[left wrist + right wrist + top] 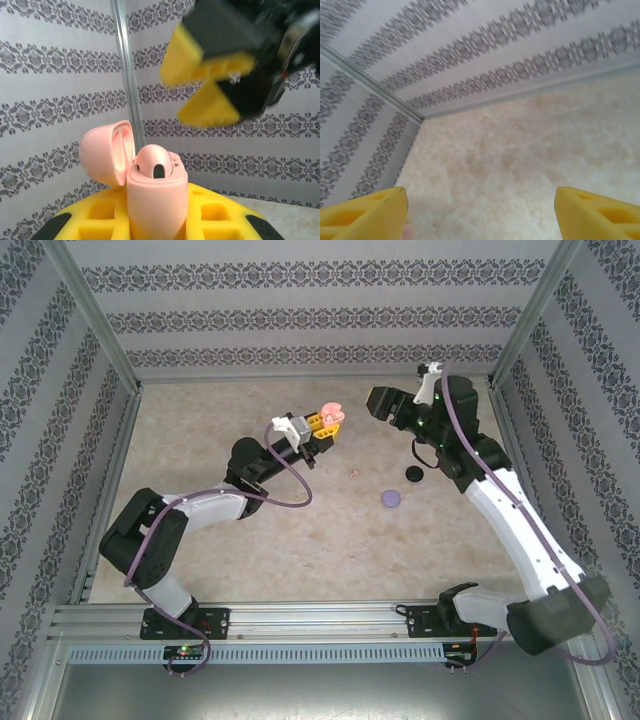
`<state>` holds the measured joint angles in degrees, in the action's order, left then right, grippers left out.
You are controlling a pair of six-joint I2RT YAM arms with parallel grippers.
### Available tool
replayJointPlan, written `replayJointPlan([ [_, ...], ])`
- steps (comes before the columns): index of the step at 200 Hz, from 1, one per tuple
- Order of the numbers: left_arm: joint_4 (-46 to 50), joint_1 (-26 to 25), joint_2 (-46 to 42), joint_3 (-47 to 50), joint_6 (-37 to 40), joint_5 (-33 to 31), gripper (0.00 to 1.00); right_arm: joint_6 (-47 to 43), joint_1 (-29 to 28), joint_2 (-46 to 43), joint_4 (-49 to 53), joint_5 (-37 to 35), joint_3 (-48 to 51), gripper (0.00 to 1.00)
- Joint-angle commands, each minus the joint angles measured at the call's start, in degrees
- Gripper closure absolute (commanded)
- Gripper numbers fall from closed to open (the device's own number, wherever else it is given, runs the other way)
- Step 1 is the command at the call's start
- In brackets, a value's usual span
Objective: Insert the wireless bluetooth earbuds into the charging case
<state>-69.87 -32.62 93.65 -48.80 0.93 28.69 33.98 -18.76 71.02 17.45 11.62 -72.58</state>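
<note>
One pink bud [352, 475] lay on table [300, 550], apart from pink case [156, 197] clamped in left gripper [318, 426], lid [106, 152] open. Right gripper [384, 400] fingers [365, 216] wide, empty. Advised: keep case upright, pinch bud squarely.

The whole table [300, 540] is taken in from high above and behind the arm bases [185, 620], which are set at 6 o'clock. The left wrist view is aimed nearly level at the patterned wall [50, 75], from very close to the pink charging case [155, 200]. That case [331, 414] is shared with the overhead view, where it is found toward 12 o'clock. The right wrist view is tilted down low across the table toward a wall corner [422, 120] at 9 o'clock, and is framed by yellow fingers [365, 215] at 7 and 5 o'clock.
</note>
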Motion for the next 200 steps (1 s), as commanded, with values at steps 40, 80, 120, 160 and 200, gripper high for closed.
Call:
replayJointPlan([
  [40, 0.40, 0.97, -8.22, 6.47, 2.71, -2.91, 1.00, 3.17, 0.09, 13.43, 8.86, 1.84, -1.76, 0.25],
  [80, 0.85, 1.94, -11.81, 10.27, 3.02, -4.61, 1.00, 3.29, -1.39, 22.33, 14.36, 0.11, -6.95, 0.27],
  [120, 0.97, 3.00, -14.58, 13.35, 2.71, -6.02, 1.00, 4.20, -3.42, 29.37, 18.77, -3.87, -11.01, 0.30],
  [160, 0.18, 3.86, -15.65, 15.66, 2.15, -6.98, 1.00, 7.80, -5.46, 36.97, 23.61, -8.68, -15.15, 0.36],
  [200, -1.06, 4.41, -15.48, 16.56, 1.50, -7.32, 1.00, 16.23, -6.89, 41.37, 24.81, -13.63, -15.61, 0.39],
])
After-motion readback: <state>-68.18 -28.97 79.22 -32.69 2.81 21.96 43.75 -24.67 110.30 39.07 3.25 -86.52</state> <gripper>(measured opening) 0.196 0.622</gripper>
